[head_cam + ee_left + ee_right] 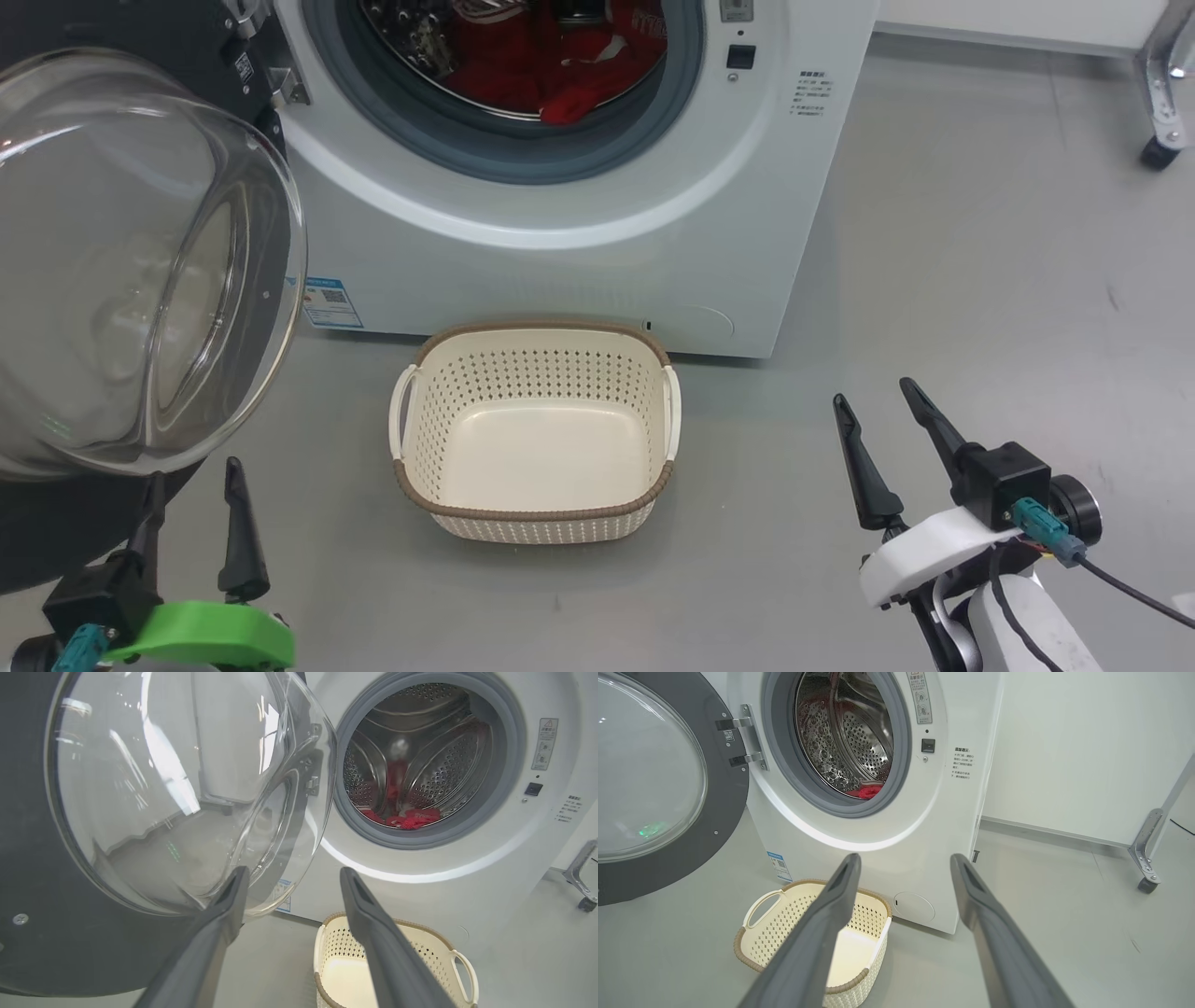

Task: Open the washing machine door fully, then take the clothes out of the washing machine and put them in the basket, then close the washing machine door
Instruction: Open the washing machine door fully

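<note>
- Washing machine door [140,261] hung swung wide at 9 o'clock in the head view, clear of the drum mouth. Judged open enough for reaching in.
- Clothes [560,65], red with white, lay inside the washing machine [579,252] drum at 12 o'clock.
- Basket [537,513] sat empty on the floor just before the machine's front, below the drum mouth, probably to give the garment a short carry.
- Left gripper [191,471] at 7 o'clock: fingers spread, nothing held, tips just under the door's glass bowl, pointing toward 12.
- Right gripper [874,392] at 4 o'clock: spread, empty, low over the floor, well apart from the basket, aimed toward 11.
</note>
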